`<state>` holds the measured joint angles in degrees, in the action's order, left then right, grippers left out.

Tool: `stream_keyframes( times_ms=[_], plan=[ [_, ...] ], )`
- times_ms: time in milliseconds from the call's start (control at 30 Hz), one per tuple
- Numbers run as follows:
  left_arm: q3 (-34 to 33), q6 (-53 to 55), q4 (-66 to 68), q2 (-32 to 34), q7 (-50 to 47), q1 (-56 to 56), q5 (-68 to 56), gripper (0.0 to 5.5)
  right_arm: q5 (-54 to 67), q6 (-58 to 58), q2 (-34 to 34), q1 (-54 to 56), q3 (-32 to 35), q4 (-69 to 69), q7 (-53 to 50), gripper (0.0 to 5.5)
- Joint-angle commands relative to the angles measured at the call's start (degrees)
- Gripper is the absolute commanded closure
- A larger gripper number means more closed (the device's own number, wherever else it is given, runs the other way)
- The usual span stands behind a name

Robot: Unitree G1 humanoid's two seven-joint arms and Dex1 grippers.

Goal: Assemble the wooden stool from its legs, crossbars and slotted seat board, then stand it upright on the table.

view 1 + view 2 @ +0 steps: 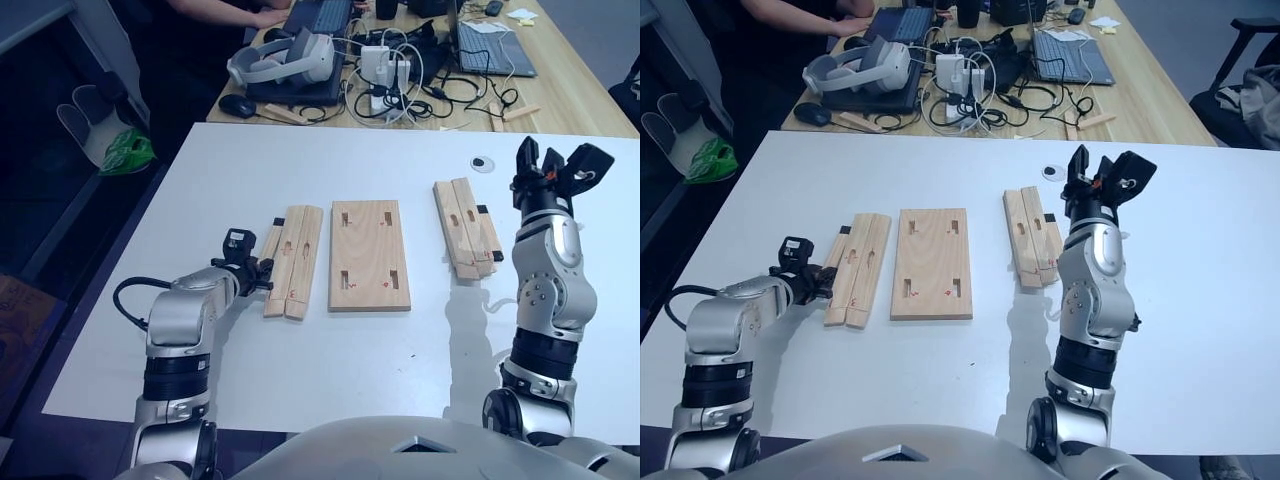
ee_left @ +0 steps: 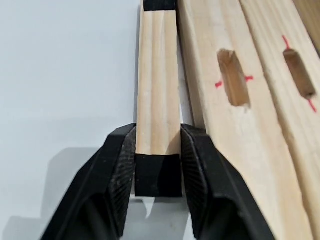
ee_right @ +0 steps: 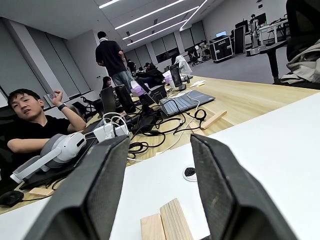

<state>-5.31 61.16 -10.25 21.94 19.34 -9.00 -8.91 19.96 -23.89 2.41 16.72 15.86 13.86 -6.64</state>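
On your left, the left gripper [image 1: 265, 276] has its jaws pinched narrowly on the black-tipped end of a crossbar [image 2: 158, 90], which lies flat on the table [image 1: 300, 370] just beside two slotted legs [image 1: 303, 258]. In the middle the seat board [image 1: 369, 255] lies flat and apart, with a second stack of legs [image 1: 465, 228] to its right. Your right gripper [image 1: 554, 163] is raised with jaws wide and holding nothing, so I judge all joining and standing upright remains.

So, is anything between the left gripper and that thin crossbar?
Nothing visible does. The left gripper has its fingers against both sides of the crossbar at its black-tipped end.
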Motion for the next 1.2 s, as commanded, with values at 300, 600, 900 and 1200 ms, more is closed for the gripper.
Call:
stream_keyframes(
  times_ms=[300, 600, 900, 1200],
  plan=[
    [3.53, -36.93, 0.86, -3.95, 7.2, -10.57, -2.76, 4.21, 20.88, -14.83, -1.77, 2.83, -5.34, 2.99, 15.35, 1.56],
    [10.04, -56.02, 8.54, -2.28, 17.59, -15.05, 0.33, 4.22, 35.02, -20.86, -0.11, 8.99, -2.24, 2.8, 17.36, 0.75],
    [13.51, -65.99, 8.87, -0.65, 21.33, -12.02, 3.06, 4.22, 37.62, -21.06, 2.56, 8.27, -4.43, 5.53, 19.73, 0.75],
    [14.94, -68.58, 7.45, -0.25, 22.84, -8.73, 3.06, 4.22, 38.17, -20.63, 2.11, 5.95, -4.55, 4.5, 18.3, 1.87]
  ],
)
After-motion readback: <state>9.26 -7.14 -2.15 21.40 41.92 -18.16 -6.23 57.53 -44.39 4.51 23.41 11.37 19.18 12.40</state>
